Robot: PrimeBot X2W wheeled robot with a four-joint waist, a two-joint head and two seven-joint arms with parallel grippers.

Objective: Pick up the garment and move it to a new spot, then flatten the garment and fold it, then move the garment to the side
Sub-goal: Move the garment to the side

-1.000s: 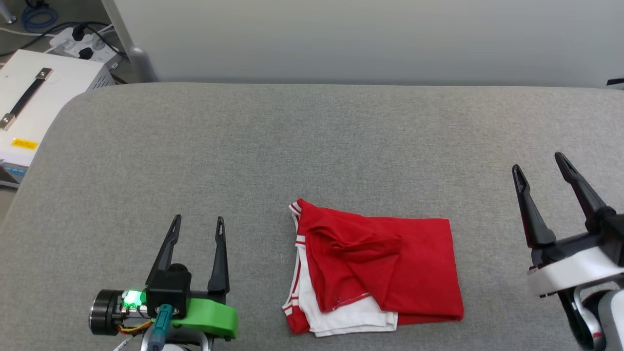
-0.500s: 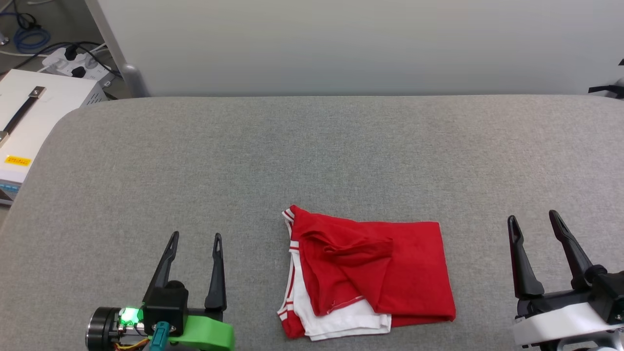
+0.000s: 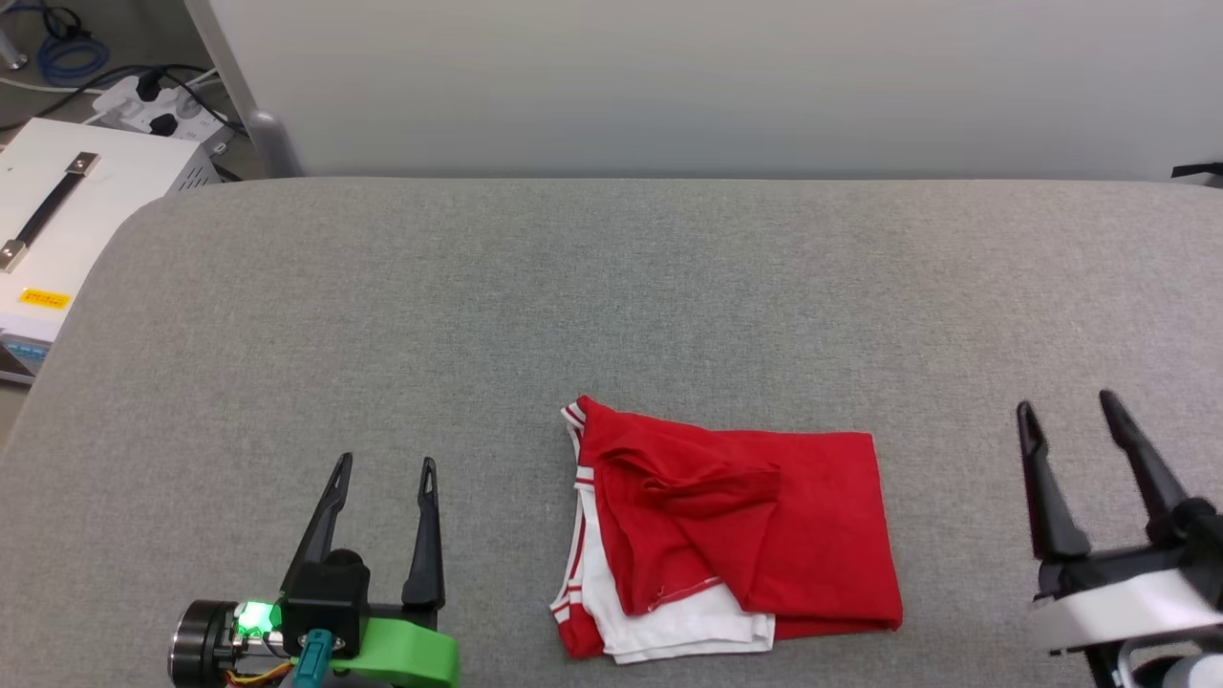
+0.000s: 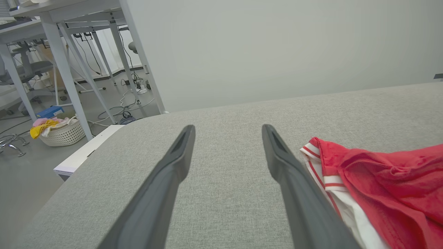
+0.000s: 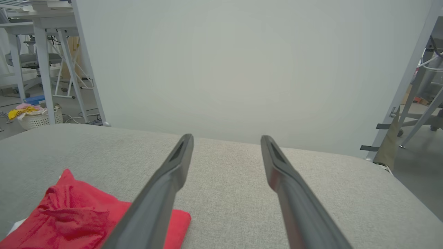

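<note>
Grey fabric covers the tabletop (image 3: 611, 287). Its far edge runs straight along a pale wall (image 3: 669, 86), and its far-left corner is rounded, with a white case (image 3: 86, 191) just beyond the left edge. The whole far half lies open.

The garment (image 3: 812, 516) rests close to the near edge, a little right of centre, folded into a rough rectangle. Red cloth is on top, with a white sleeve and striped trim showing along its left and near-left sides.

The left hand (image 3: 385, 460) is at the near left, fingers spread wide and holding nothing. A bare strip of fabric separates it from the garment. The right hand (image 3: 1065, 401) is at the near right, close to the right edge, equally wide and empty, well apart from the garment.

The view has shifted slightly since a second ago. Measured against the garment, which keeps the same folds, the right hand has drawn back toward the near edge, and the left hand has barely moved.
</note>
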